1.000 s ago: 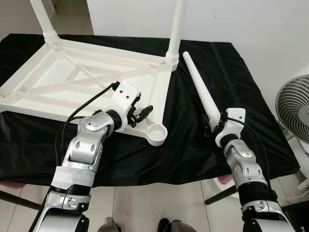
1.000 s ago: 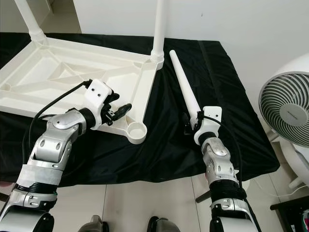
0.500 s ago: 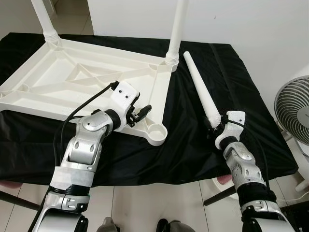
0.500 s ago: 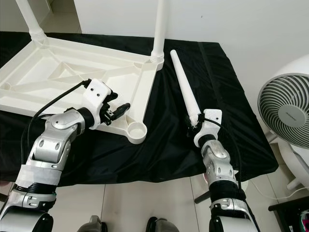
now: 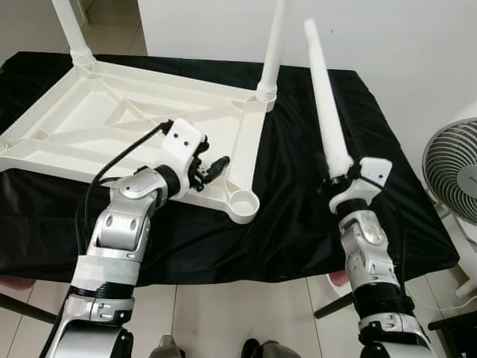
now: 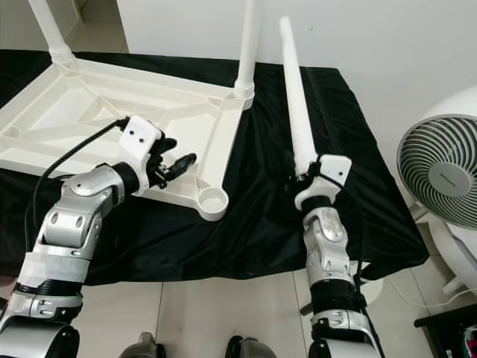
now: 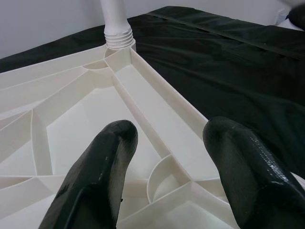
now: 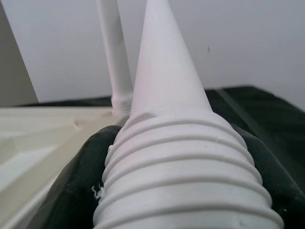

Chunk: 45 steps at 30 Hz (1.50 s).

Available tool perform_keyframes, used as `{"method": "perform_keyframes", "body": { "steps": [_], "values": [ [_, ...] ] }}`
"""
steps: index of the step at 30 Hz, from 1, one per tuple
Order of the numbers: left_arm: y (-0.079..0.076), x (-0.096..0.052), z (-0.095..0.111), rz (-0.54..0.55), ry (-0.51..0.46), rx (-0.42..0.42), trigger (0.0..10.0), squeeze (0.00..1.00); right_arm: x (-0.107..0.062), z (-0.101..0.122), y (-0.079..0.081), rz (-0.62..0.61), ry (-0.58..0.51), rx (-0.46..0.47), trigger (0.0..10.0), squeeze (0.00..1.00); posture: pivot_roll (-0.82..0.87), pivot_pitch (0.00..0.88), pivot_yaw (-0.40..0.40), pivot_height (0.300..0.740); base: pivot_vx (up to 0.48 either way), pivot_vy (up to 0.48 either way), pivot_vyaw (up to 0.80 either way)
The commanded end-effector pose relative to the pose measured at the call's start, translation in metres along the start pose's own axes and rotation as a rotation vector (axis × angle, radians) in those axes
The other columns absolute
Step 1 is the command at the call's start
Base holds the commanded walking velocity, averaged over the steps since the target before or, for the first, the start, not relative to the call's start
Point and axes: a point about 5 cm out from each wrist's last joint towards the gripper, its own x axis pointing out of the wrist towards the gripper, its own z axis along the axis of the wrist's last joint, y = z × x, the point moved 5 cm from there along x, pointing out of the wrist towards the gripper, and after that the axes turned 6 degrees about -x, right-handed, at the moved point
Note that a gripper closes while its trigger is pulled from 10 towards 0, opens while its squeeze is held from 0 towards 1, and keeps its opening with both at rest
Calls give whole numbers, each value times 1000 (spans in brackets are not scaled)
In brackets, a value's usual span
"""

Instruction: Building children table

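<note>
The long white tapered plastic leg [image 5: 326, 104] points away at a low slant at centre right, its ribbed thick end clamped in the right hand [image 5: 344, 179]. Lower centre, the empty round socket [image 5: 242, 202] on the upturned white ribbed plastic tabletop [image 5: 112, 123] waits. The long leg could strike the fitted corner leg [image 5: 273, 45] (both are close together). The left hand [image 7: 167, 157], fingers apart, hovers over the ribs above the black-draped surface [image 5: 298, 216]; the right wrist view shows the threads up close.

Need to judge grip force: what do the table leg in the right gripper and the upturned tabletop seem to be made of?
Leg: looks like moulded white plastic, matte, with a ridged screw end at the right gripper.
Tabletop: apparently the same plastic, with thin moulded ribs underneath.
</note>
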Motion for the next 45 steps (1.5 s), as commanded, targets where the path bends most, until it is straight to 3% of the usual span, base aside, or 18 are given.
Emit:
{"method": "perform_keyframes", "body": {
  "steps": [1,2,6,9,11,15,21,26,27,29,36,45],
  "values": [
    [2,2,1,20,-9,-9,10000,0,6,18,1,-1,-73,-14,10000,0,113,49,-58,740,0,0,0],
    [2,2,1,20,-9,-9,10000,0,6,18,1,-1,-73,-14,10000,0,113,49,-58,740,0,0,0],
    [-1,4,4,-12,-12,-15,10000,0,31,67,17,47,-236,-39,10000,0,111,55,-45,740,0,0,0],
    [-2,4,5,-16,-12,-16,10000,0,33,72,19,51,-255,-44,10000,0,111,55,-45,740,0,0,0],
    [-2,6,6,-26,-10,-8,10000,0,47,110,31,87,-372,-65,10000,0,113,65,-35,740,0,0,0],
    [-2,8,8,-34,-9,-3,10000,0,55,149,45,133,-500,-90,10000,0,115,69,-29,740,0,0,0],
    [-4,9,10,-55,-15,-12,10000,0,54,159,58,193,-533,-100,10000,0,120,73,-30,740,0,0,0],
    [-5,9,12,-82,-21,-30,10000,0,50,143,65,235,-488,-114,10000,0,122,74,-31,740,0,0,0],
    [-4,8,12,-96,-20,-43,10000,0,47,132,66,251,-452,-120,10000,0,121,75,-31,740,0,0,0],
    [-2,7,15,-110,-31,-64,10000,1000,43,121,67,265,-413,-124,10000,0,127,79,-33,740,0,0,0],
    [5,5,33,-134,-83,-123,10000,1000,28,101,73,304,-343,-119,10000,0,133,85,-53,740,0,0,0],
    [5,5,36,-140,-90,-135,10000,1000,25,98,74,307,-336,-123,10000,0,133,85,-53,740,0,0,0]
  ]
}}
